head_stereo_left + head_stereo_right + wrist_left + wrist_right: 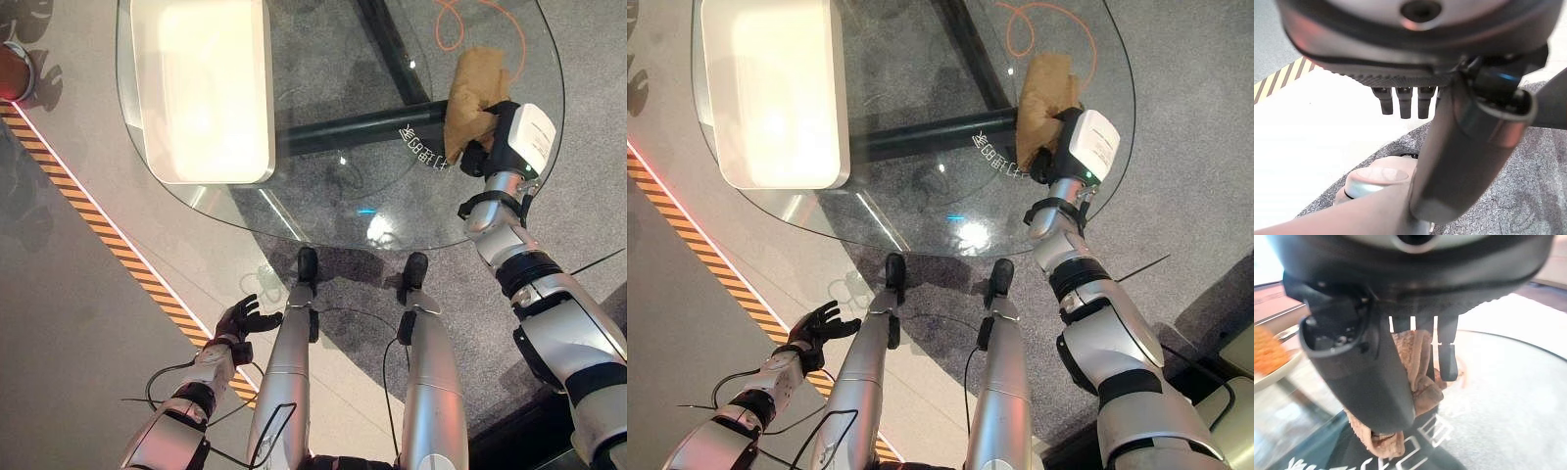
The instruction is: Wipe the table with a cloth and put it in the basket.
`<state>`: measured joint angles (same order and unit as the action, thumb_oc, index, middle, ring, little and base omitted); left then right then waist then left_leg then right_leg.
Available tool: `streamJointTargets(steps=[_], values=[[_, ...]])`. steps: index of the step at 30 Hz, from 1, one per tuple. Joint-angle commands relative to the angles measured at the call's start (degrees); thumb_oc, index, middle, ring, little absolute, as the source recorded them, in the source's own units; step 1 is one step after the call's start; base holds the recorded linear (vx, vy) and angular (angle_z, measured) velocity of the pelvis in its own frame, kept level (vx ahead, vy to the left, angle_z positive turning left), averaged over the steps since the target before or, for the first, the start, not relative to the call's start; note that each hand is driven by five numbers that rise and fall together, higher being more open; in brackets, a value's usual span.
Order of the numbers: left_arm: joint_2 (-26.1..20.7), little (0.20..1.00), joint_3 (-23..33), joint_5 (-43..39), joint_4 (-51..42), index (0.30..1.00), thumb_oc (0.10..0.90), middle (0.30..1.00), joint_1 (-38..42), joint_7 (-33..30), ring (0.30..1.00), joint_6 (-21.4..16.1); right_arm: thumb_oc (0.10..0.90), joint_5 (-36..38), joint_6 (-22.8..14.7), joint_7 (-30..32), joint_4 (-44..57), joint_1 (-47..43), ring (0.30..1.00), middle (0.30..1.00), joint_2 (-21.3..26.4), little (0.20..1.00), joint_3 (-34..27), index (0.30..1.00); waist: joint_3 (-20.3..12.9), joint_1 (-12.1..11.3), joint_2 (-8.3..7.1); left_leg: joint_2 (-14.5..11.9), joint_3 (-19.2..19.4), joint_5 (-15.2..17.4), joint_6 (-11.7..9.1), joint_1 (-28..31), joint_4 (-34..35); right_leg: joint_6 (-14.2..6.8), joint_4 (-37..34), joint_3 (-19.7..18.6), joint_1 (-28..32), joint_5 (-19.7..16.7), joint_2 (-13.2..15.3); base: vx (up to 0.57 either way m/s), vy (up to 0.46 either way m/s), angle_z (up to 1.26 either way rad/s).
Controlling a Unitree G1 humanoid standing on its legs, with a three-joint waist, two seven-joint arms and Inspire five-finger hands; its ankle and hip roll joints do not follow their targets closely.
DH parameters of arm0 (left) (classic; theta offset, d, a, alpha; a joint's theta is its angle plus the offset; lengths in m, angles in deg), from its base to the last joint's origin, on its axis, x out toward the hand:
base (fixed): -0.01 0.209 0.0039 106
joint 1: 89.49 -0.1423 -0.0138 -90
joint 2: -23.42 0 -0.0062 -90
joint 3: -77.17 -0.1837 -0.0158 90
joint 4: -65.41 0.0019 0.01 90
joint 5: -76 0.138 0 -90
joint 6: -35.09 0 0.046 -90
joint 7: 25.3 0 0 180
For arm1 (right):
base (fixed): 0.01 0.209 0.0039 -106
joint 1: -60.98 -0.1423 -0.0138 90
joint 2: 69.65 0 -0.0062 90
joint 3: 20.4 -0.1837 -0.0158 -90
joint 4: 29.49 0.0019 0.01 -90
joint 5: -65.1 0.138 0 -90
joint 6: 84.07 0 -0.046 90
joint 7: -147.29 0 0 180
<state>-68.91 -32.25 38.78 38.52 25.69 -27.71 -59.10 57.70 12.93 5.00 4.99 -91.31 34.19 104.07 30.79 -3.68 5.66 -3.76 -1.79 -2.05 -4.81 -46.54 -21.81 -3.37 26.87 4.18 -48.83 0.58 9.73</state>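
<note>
A tan cloth (475, 83) lies bunched on the right part of the round glass table (323, 191). My right hand (493, 140) sits at the cloth's near edge. In the right wrist view its thumb (1364, 377) and fingers (1447, 357) curl round a fold of the cloth (1422, 382), so the hand is shut on it. A white rectangular basket (201, 88) stands on the table's left side, well apart from the cloth. My left hand (245, 318) hangs low beside the table's near left, over the floor, with its fingers (1403, 100) spread and holding nothing.
Dark frame bars (353, 127) run under the glass. An orange line (460, 20) loops on the glass beyond the cloth. Yellow-black striped tape (108, 235) crosses the floor at the left, and a red round object (12, 73) sits at the far left edge.
</note>
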Motion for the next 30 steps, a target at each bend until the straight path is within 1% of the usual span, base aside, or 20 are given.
streamJointTargets(steps=[1,5,11,19,24,30], values=[[1.85,0.900,-0.51,0.71,1.41,0.900,0.800,0.900,-1.69,-0.69,0.900,-0.69,0.100,-6.83,-4.79,-5.28,8.08,-1.37,0.300,0.300,-5.05,0.200,7.22,0.300,-0.99,-2.55,0.82,5.16,0.68,1.14,4.70,-0.19,-1.35,2.90,-0.20,4.21,1.02,1.35,-3.30,0.00,0.000,0.00],[2.10,0.900,-0.52,0.89,1.22,0.900,0.800,0.900,-1.76,-0.84,0.900,-0.78,0.100,-7.83,-4.72,-5.79,9.29,-0.74,0.300,0.300,-5.57,0.200,7.98,0.300,-0.99,-2.55,0.82,5.23,0.66,1.04,4.73,-0.15,-1.20,2.90,-0.28,4.26,0.98,1.28,-3.26,0.00,0.000,0.00],[2.66,0.900,-0.48,1.51,1.45,0.900,0.800,0.900,-1.72,-1.23,0.900,-0.86,0.100,-10.70,-6.05,-7.49,11.30,0.74,0.300,0.300,-7.36,0.200,9.71,0.300,-0.99,-2.59,0.79,5.29,0.65,0.75,4.68,-0.11,-1.08,2.84,-0.32,4.27,0.97,1.12,-3.16,0.00,-0.001,0.01],[2.63,0.900,-0.27,2.13,1.27,0.900,0.800,0.900,-1.58,-1.19,0.900,-0.50,0.100,-11.90,-6.39,-10.09,12.78,2.08,0.300,0.300,-8.16,0.200,10.78,0.300,-0.99,-2.51,0.67,5.28,0.65,0.58,4.60,0.06,-0.99,2.69,-0.33,4.24,1.05,0.98,-3.03,0.00,-0.001,0.01],[2.94,0.900,-0.52,2.16,1.22,0.900,0.800,0.900,-1.41,-1.58,0.900,-0.53,0.100,-11.97,-6.14,-10.58,13.32,3.01,0.300,0.300,-8.95,0.200,11.57,0.300,-0.99,-2.37,0.71,5.35,0.67,0.51,4.64,0.17,-0.89,2.66,-0.52,4.24,1.07,0.79,-2.95,0.00,0.000,0.00],[3.17,0.900,-0.36,2.48,1.12,0.900,0.800,0.900,-1.37,-1.78,0.900,-0.39,0.100,-12.53,-7.29,-13.30,14.56,4.25,0.300,0.300,-10.41,0.200,11.84,0.300,-0.99,-2.25,0.80,5.40,0.71,0.36,4.55,0.38,-0.68,2.57,-0.60,4.13,1.07,0.62,-2.89,0.00,0.000,0.00]])
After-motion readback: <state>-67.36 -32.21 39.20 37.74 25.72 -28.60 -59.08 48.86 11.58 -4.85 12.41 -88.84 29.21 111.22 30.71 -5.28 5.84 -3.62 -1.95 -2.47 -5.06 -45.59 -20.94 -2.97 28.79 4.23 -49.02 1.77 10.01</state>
